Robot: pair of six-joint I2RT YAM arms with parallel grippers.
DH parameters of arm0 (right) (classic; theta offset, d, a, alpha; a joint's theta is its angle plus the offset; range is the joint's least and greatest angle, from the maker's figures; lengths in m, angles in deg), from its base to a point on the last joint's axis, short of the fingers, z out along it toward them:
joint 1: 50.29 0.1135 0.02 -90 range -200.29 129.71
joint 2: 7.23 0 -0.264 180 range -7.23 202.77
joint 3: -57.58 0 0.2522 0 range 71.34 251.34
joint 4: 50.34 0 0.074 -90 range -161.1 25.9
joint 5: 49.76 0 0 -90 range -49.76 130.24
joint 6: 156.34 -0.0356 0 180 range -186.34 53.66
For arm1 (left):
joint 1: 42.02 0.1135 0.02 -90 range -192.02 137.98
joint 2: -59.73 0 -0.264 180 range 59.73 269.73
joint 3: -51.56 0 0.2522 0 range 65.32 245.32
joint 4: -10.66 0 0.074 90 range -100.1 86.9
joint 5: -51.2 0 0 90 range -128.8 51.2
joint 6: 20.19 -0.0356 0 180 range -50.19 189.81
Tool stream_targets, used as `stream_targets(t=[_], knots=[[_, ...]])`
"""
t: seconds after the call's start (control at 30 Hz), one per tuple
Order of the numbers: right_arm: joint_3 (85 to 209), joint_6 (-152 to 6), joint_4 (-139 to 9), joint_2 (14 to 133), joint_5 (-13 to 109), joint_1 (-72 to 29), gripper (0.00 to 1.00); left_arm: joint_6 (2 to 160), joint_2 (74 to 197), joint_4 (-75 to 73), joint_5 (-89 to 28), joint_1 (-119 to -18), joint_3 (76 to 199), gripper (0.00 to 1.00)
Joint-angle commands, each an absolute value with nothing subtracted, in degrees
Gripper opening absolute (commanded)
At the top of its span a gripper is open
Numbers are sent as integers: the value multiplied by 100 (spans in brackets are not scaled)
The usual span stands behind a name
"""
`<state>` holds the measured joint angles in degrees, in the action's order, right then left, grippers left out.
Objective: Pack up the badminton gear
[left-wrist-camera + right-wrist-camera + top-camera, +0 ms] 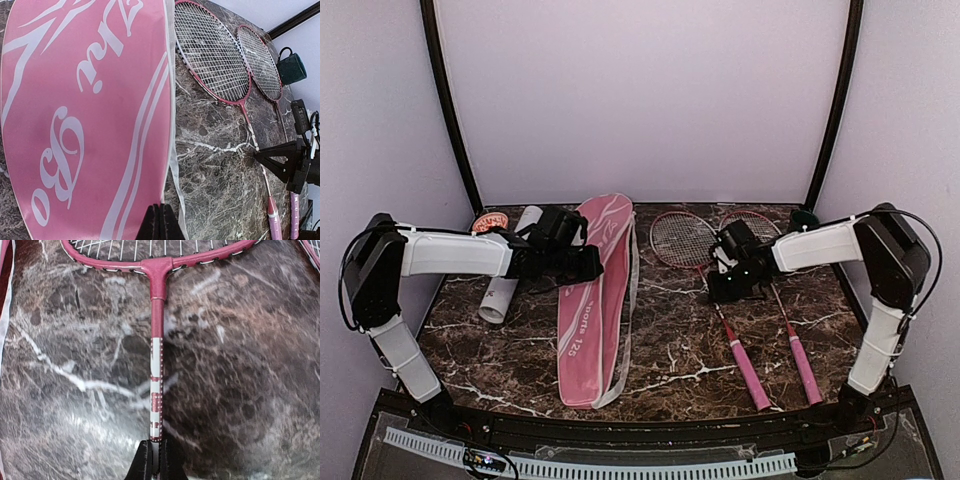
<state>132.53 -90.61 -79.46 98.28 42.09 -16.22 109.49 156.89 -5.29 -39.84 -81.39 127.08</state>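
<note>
Packing begins with the rackets: the right arm [820, 245] has its jaws clamped on the thin shaft of the left of two red-framed rackets with pink-wrapped handles [156, 365], which lies flat on the dark marbled tabletop [670, 350] beside the long pink racket-shaped bag [595, 300]. The left arm [455, 255] holds its jaws shut at the bag's edge; whether they pinch fabric cannot be told. The next move probably calls for lifting the racket and steering it into the bag's opening.

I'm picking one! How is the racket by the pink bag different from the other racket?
The bag-side racket has the right pincer shut on its shaft; the other racket lies untouched. The other racket's head sits nearer the green cup; the bag-side racket's nearer the bag. Both have red frames and pink handles.
</note>
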Motion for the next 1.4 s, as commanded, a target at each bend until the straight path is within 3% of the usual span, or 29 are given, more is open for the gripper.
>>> stream_targets(t=[0.0, 0.33, 0.8, 1.37], knots=[[13088, -9036, -8187, 9218, 4123, -1642, 0, 11094, 15516, -399, -4220, -8139, 12728, 0], [13049, -8588, -8864, 8039, 4330, -1532, 0, 11159, 15668, -319, -4157, -8055, 12911, 0], [12532, -8759, -9815, 7162, 3833, -391, 0, 11169, 15886, -264, -4034, -8008, 13298, 0], [13033, -9012, -9195, 8114, 3894, 66, 0, 11226, 16100, 75, -3296, -8271, 13420, 0]])
